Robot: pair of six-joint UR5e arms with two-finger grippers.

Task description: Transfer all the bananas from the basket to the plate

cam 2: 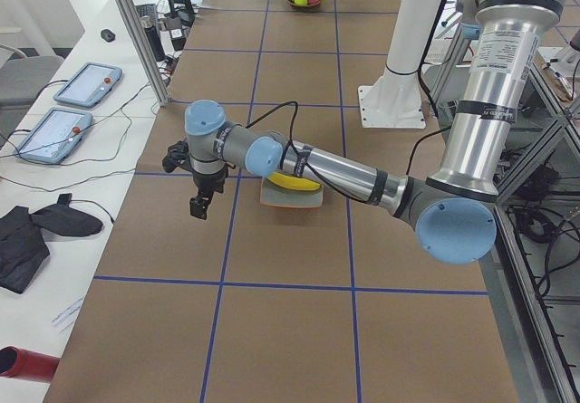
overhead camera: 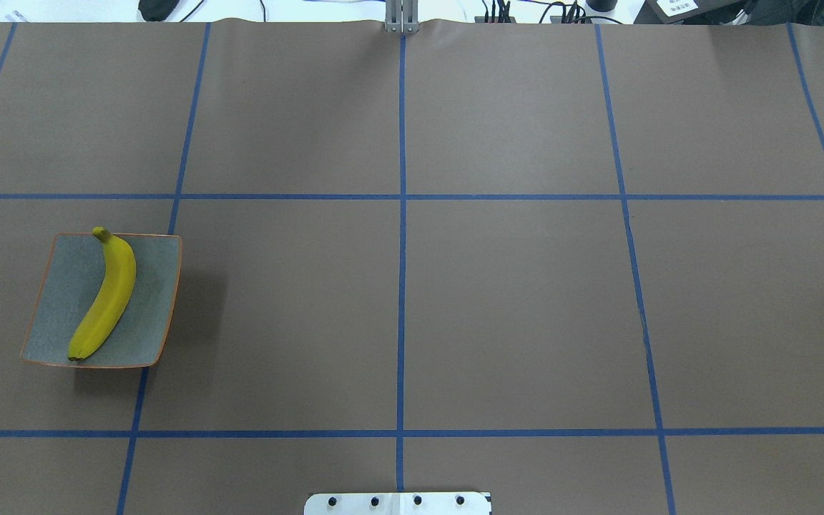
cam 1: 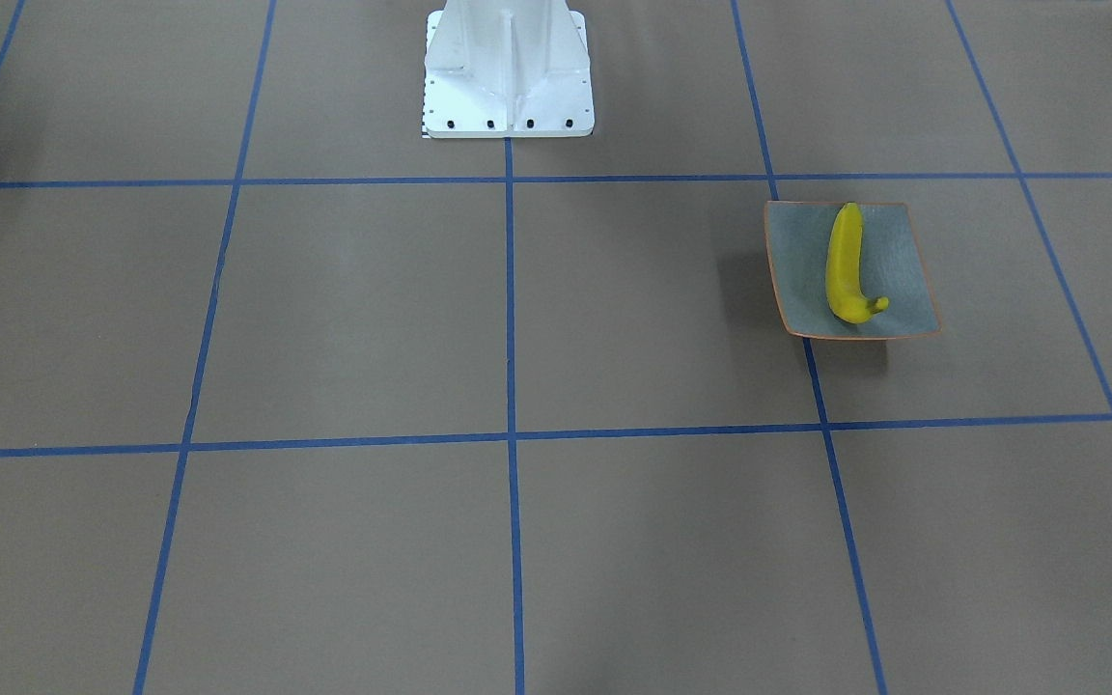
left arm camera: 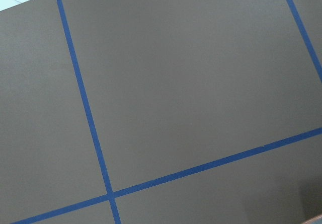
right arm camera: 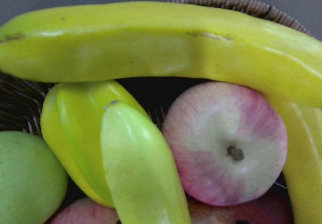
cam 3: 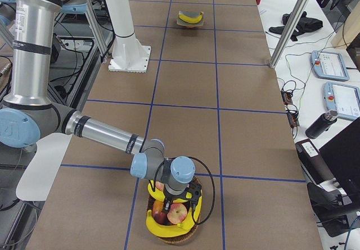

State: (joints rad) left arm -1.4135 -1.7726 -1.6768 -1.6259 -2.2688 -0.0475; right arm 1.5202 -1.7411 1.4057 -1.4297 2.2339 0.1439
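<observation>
One done: banana (overhead camera: 108, 293) lying on plate (overhead camera: 147, 315), overhead frame's left.
Remaining: bananas (right arm camera: 151, 43) waiting in basket (right arm camera: 236, 2) (with apples (right arm camera: 221, 143)).
Right gripper (cam 3: 181, 205): hovering over basket, fingers unclear.
Left gripper (cam 2: 199, 206): fingers open, empty.

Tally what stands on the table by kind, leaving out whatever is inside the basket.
plate: 1
banana on the plate: 1
basket: 1
white robot base: 1
Total: 4
</observation>
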